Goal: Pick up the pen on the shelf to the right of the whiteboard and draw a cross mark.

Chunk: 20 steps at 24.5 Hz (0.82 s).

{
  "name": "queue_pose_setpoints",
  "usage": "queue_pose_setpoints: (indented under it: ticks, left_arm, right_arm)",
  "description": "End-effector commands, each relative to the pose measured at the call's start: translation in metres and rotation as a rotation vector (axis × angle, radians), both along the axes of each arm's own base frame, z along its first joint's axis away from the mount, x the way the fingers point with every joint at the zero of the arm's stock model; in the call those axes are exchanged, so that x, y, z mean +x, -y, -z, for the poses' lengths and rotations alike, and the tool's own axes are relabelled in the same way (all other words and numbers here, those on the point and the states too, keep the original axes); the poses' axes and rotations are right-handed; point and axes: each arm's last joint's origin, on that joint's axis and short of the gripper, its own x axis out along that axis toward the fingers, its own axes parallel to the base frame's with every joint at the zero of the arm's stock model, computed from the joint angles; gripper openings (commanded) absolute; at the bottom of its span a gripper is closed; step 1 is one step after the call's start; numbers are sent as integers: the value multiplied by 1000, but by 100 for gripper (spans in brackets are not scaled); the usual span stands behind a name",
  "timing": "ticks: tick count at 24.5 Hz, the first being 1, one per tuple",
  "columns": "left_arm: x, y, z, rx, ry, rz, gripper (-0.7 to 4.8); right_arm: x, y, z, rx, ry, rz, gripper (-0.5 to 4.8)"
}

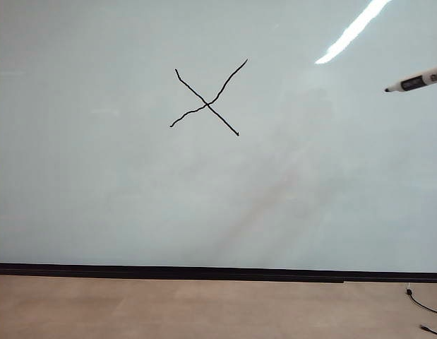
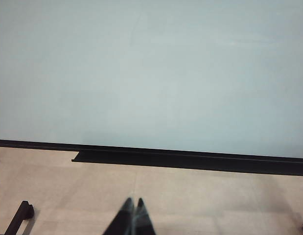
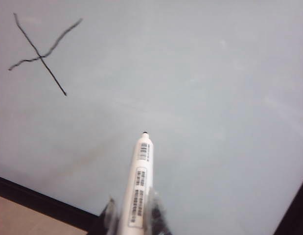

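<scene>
Exterior view, item one: the whiteboard [image 1: 98,212], filling nearly the whole view, with a black strip along its lower edge and tan floor [image 1: 169,311] in front of it.

Item two: the cross mark [image 1: 207,104], two thin black wavy strokes crossing in the upper middle of the board, slightly left of centre. Judged complete as drawn; both strokes meet and run through.

Item three: the pen [image 1: 418,81], white barrel with black print, entering from the right edge at upper right. Long axis near level, tip pointing left toward the cross and dipping slightly. The tip stands well apart from the mark, to the right of it. Whether the tip touches the board cannot be told from this view; in the right wrist view the tip appears clear of the surface.

Item four: the right gripper [image 3: 134,215], clenched on the pen [image 3: 139,181] near its rear end, the barrel running forward between the jaws with the tip leading toward the board. The cross [image 3: 41,55] lies off to the left and ahead of the tip.

Item five: the left gripper [image 2: 133,215], fingers pressed together and grasping nothing, low and near the floor, facing the board's lower edge and its black ledge [image 2: 180,159]. It is far from the pen.

Remaining step, as judged: drawing seems done, so what follows turns on the right arm alone, which carries the pen on the right side of the board.
</scene>
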Motion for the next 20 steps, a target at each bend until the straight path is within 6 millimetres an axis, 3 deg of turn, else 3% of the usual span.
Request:
queue_pose_setpoints:
  ticks: [1,9,20]
  left_arm:
    - [0,0,-2,4,11,4,-4]
    - [0,0,-2,4,11,4,-5]
    - [0,0,-2,4,11,4,-5]
  right_arm:
    - [-2,5,1,12,-2,-8,-4]
    - [3,16,3,-7,-23,88,-4]
    - [9,50,6,-10,-53,288,-4]
